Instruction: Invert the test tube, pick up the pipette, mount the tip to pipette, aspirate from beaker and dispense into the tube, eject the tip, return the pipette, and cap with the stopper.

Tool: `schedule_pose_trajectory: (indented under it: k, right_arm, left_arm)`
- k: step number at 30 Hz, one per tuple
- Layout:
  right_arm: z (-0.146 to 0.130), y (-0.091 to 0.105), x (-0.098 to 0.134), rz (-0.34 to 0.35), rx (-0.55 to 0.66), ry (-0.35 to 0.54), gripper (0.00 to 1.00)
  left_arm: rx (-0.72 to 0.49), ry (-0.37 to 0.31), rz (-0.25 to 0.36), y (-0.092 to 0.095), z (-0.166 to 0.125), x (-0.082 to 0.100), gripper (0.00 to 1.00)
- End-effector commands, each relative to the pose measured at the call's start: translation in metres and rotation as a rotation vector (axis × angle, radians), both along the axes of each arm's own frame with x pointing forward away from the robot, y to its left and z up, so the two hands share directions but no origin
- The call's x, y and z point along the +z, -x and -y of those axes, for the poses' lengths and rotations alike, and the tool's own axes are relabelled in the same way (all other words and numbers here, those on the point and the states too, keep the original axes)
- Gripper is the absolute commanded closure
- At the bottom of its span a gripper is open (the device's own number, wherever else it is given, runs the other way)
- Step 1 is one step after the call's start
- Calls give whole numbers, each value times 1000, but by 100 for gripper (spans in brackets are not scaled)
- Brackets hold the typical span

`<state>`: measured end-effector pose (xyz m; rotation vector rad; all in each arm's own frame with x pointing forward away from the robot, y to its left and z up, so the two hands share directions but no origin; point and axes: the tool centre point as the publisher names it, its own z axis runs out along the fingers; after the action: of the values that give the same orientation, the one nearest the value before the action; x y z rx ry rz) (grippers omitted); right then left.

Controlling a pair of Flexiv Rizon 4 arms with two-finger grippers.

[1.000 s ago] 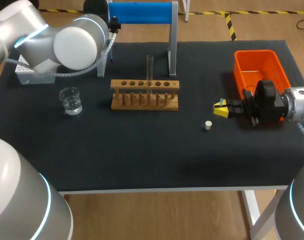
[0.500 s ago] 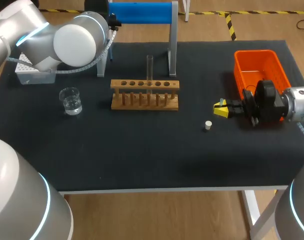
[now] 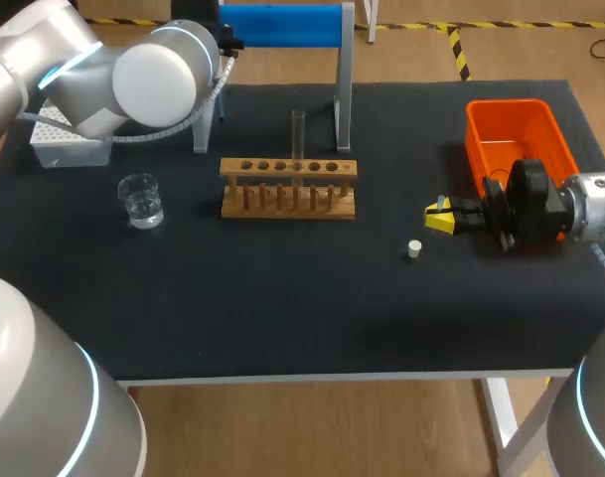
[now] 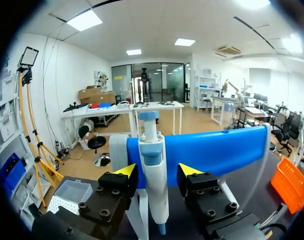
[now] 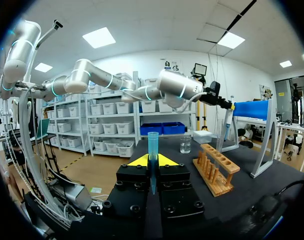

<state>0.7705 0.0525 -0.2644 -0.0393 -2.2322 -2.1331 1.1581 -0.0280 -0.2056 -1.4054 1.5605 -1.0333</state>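
The pipette [image 4: 151,150] hangs on the blue-barred stand [image 3: 282,25] at the table's back. My left gripper [image 4: 156,170] is closing around its white body, one yellow tip on each side; in the head view that gripper [image 3: 226,45] is at the stand's left post. A clear test tube [image 3: 298,134] stands upright in the wooden rack [image 3: 288,189]. The beaker [image 3: 141,199] holds clear liquid left of the rack. My right gripper [image 3: 441,219], well above the table at the right, is shut on a bluish pipette tip [image 5: 152,145]. The small white stopper [image 3: 413,249] lies just in front of it.
An orange bin [image 3: 516,139] stands at the right, behind my right arm. A white tip box [image 3: 59,144] sits at the back left under my left arm. The stand's grey right post [image 3: 344,70] rises just behind the rack.
My left arm's elbow and upper links have shifted slightly up and to the right while its gripper stays at the stand. The right arm and the table's things have not moved.
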Motion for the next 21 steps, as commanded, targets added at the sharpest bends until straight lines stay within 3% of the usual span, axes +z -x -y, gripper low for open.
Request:
schedule_pose_trajectory:
  k: [1, 21]
  right_arm:
    - [1, 1, 1, 0, 0, 2, 100]
    - [1, 1, 1, 0, 0, 2, 100]
  left_arm:
    - [0, 2, -4, -5, 1, -1, 51]
    - [7, 3, -10, -9, 1, -3, 53]
